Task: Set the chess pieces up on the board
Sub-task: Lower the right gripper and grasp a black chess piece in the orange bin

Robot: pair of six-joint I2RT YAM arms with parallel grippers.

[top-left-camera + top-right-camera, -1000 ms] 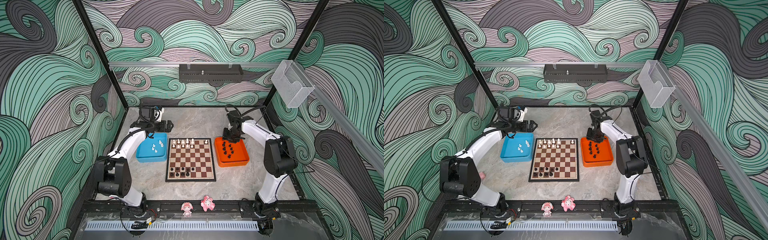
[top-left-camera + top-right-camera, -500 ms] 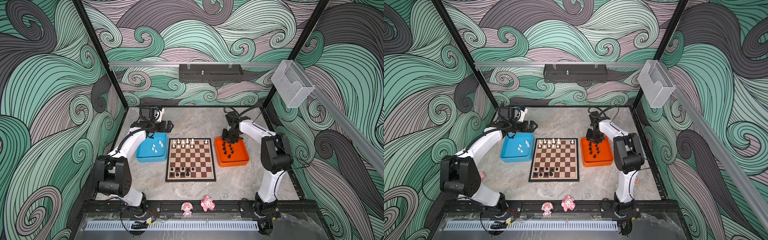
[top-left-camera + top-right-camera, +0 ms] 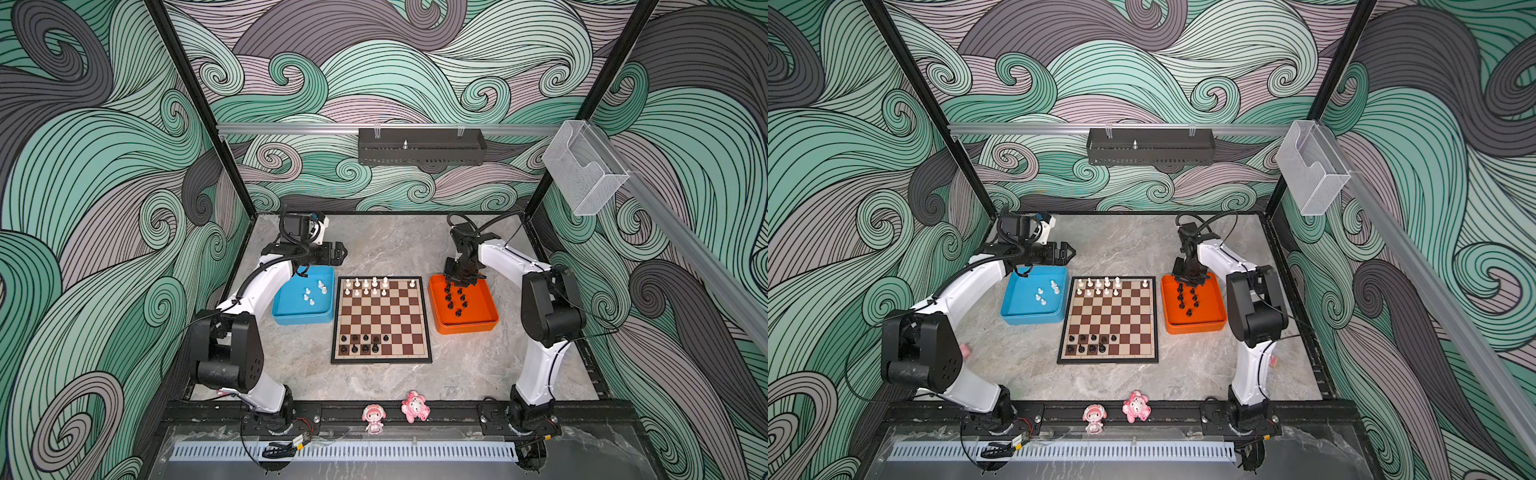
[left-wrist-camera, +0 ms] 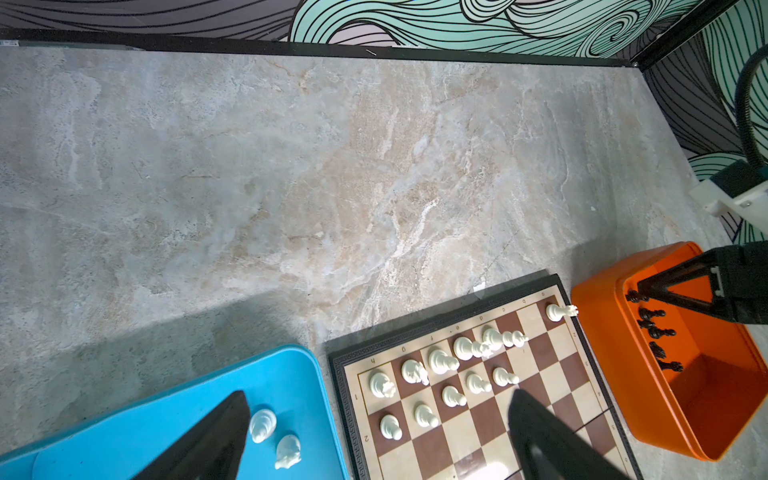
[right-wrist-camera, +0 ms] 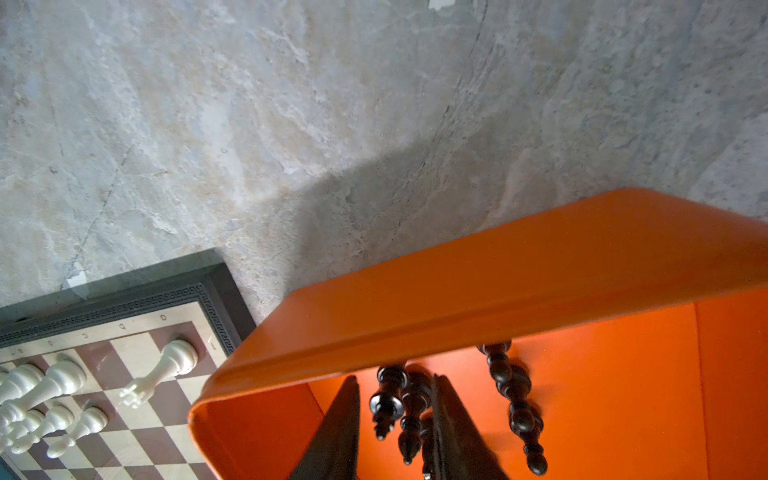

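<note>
Pieces first: small glossy black plastic chess pieces are sitting in a rectangular orange plastic tray just right of the square brown-and-cream chessboard. More black ones are standing on the board's near rows. Small glossy white plastic chess pieces are standing on its far rows, and a few white spares are lying in a rectangular blue plastic tray on the board's left. Setup is looking partly done, both sides short.

Step in hand, my read: picking one black piece out of the orange tray. Two pieces are crowding together between the fingers in the right wrist view, close to the tray's far wall. The pinch should be centring on one stem only, or the neighbour may be coming up too or tipping. Lift should be going straight up, clearing the wall, before crossing to the near rows.

Right gripper is reaching down into the orange tray, jaws standing narrow around those two pieces. One finger is looking like it touches, and a sliver of orange is showing on the other side, so whether it is actually clamping I cannot tell. Left gripper is hanging above the blue tray's far edge, jaws spread wide, holding nothing.
</note>
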